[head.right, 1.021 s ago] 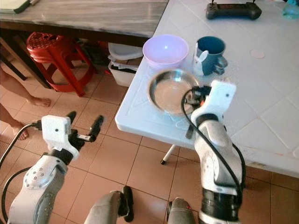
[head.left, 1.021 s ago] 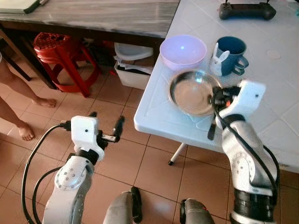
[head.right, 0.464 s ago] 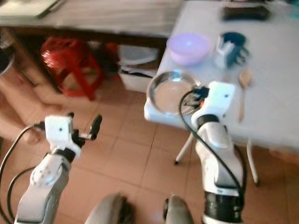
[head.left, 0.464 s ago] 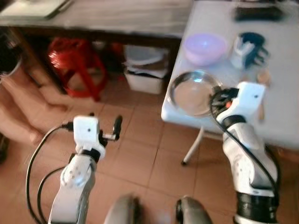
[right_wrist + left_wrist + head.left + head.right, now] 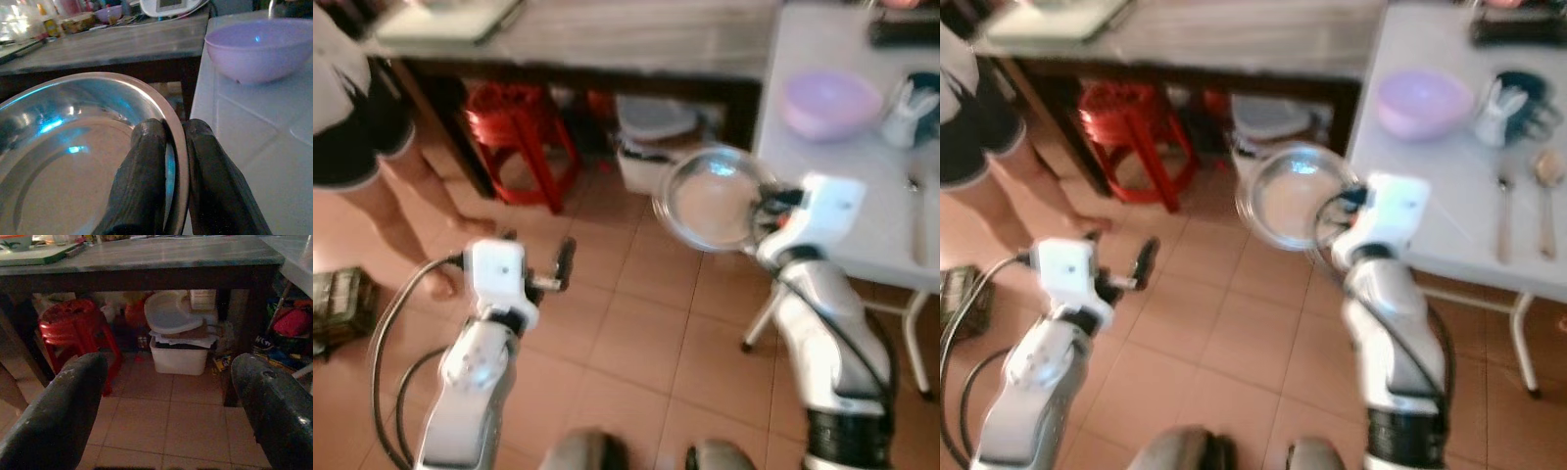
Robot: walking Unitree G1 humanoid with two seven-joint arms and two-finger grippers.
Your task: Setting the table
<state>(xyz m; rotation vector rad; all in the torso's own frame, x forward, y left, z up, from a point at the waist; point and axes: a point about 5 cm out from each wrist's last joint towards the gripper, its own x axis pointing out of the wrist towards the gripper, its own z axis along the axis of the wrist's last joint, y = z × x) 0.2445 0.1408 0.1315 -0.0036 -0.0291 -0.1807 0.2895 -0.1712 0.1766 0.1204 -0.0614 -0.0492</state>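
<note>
Lifted off the white table, the steel plate now hangs over the floor at the table's 9 o'clock edge. Right gripper pinches its rim; left gripper hangs spread wide, holding nothing

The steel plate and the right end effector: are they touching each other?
Touching. In the right wrist view the right end effector has its two black fingers pinching the rim of the steel plate, one on each side.

Head eyes look down; wrist cameras face forward, close.
</note>
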